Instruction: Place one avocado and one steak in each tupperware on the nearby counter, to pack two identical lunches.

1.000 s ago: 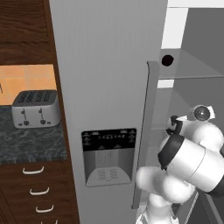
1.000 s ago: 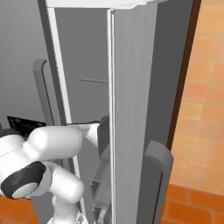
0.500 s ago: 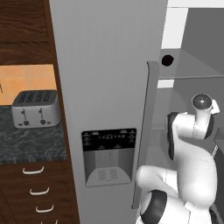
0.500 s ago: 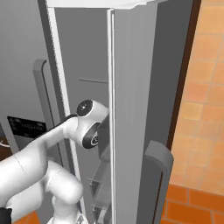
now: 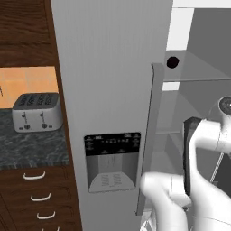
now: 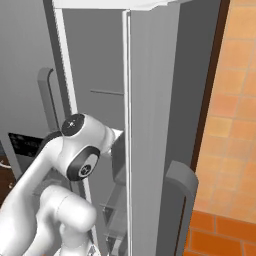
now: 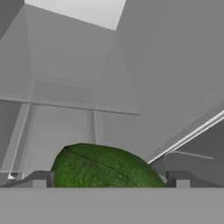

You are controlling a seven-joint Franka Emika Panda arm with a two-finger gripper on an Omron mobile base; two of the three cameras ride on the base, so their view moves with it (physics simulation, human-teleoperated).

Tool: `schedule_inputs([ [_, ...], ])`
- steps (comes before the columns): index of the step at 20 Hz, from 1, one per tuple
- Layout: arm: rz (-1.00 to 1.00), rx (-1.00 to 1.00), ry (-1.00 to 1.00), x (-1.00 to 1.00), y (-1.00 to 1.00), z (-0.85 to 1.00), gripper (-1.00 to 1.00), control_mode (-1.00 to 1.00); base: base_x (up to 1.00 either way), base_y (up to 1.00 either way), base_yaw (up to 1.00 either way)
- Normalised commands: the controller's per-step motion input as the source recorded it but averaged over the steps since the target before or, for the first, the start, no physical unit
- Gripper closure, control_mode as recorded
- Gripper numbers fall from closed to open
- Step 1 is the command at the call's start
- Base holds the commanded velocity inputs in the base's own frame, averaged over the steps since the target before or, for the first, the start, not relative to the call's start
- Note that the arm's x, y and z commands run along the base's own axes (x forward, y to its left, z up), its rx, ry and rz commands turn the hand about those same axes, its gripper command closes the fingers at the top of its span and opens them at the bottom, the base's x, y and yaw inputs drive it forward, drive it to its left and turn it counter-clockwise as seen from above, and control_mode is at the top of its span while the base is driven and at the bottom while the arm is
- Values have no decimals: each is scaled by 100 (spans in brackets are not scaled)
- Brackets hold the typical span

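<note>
**Q:** Kitchen setting, largest element first: what dominates?

**A:** Grey refrigerator point(image 5: 113, 90), its right door point(image 6: 150, 150) swung open, with a long vertical handle point(image 5: 149, 135) and a dark dispenser panel point(image 5: 112, 160) at about 6 o'clock on the closed door. At 9 o'clock in the left base view lies the counter point(image 5: 31, 146), speckled stone over brown drawers, carrying a silver toaster point(image 5: 37, 112). Orange wall tiles point(image 6: 225, 150) fill the 3 o'clock side of the right base view. The white arm point(image 6: 65, 175) reaches into the open compartment.

**Q:** And the task's thing?

**A:** The avocado point(image 7: 107, 166) sits at 6 o'clock in the hand view, between the two dark tips of the gripper point(image 7: 109, 179), held off any fridge shelf, with glass shelves point(image 7: 70, 105) behind it.

**Q:** State of the jaws?

**A:** Spread to nearly their widest, one tip at either side of the fruit, gripping it.

**Q:** How is this step best done?

**A:** Judged as the carry after a grasp: keep the fingers closed gently on the fruit, since a rounded skin may slip. Withdraw clear of the shelf edge and door.

**Q:** Any legible writing?

**A:** Pale marks on the dispenser panel are too small to read.
</note>
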Motion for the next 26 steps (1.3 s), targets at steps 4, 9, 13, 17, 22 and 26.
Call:
schedule_inputs([
  [4,0,7,0,-75,58,31,100,-100,0,0,0],
  [9,0,1,0,-79,70,25,100,-100,0,0,0],
  [13,0,-1,0,-58,19,-1,100,-100,0,0,0],
  [17,0,0,-3,-63,0,0,100,100,-24,6,0],
  [22,0,0,0,0,0,0,100,100,-67,84,8],
  [26,0,0,0,0,0,0,100,100,-36,100,13],
])
